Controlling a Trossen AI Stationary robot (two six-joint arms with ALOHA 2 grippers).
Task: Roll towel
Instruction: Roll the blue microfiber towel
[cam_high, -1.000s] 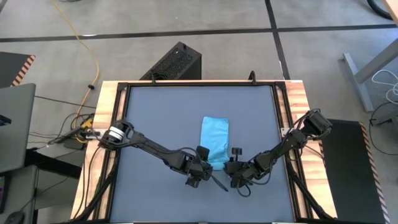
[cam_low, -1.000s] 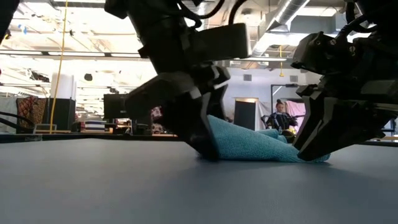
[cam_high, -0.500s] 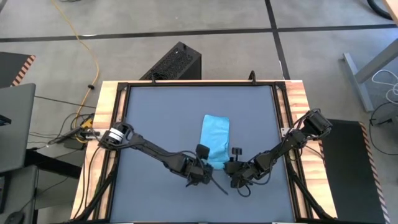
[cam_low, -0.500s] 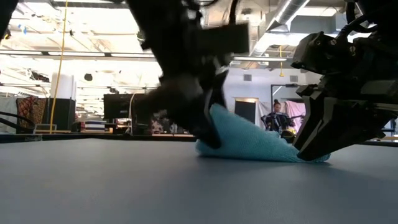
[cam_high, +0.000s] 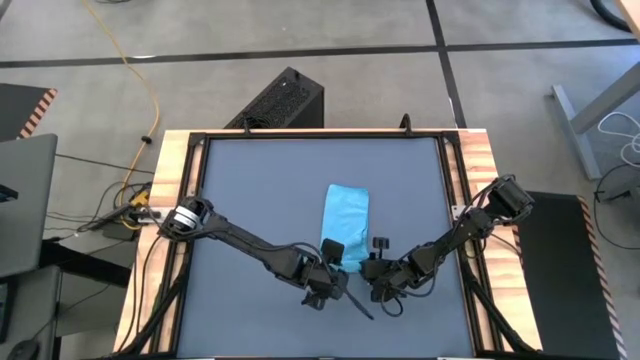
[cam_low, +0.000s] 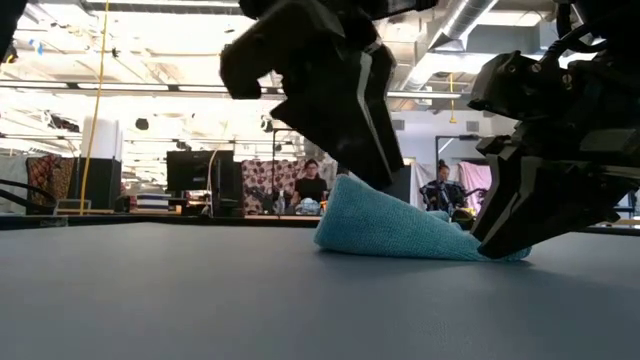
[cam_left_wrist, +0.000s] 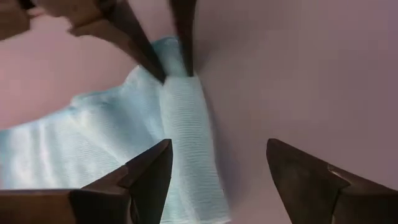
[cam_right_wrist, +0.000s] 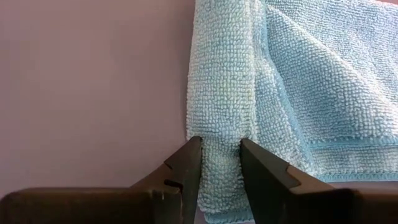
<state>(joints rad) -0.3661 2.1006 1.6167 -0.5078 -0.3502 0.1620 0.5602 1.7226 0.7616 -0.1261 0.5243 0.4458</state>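
Workshop hall: ceiling ducts (cam_low: 470, 15), concrete floor (cam_high: 300, 25)

**Around the table: what we see beyond the work**

We take the dark grey table (cam_high: 260, 190) as our landmark. Just behind its far edge a black perforated box (cam_high: 277, 100) sits on the concrete floor. To its far left a yellow cable (cam_high: 152, 95) trails down toward the table's wooden side rail (cam_high: 166, 200). Level across the tabletop, well behind it, we see a person (cam_low: 311, 187) seated and a second person (cam_low: 443, 186) farther right, with a black monitor (cam_low: 197, 172) to their left
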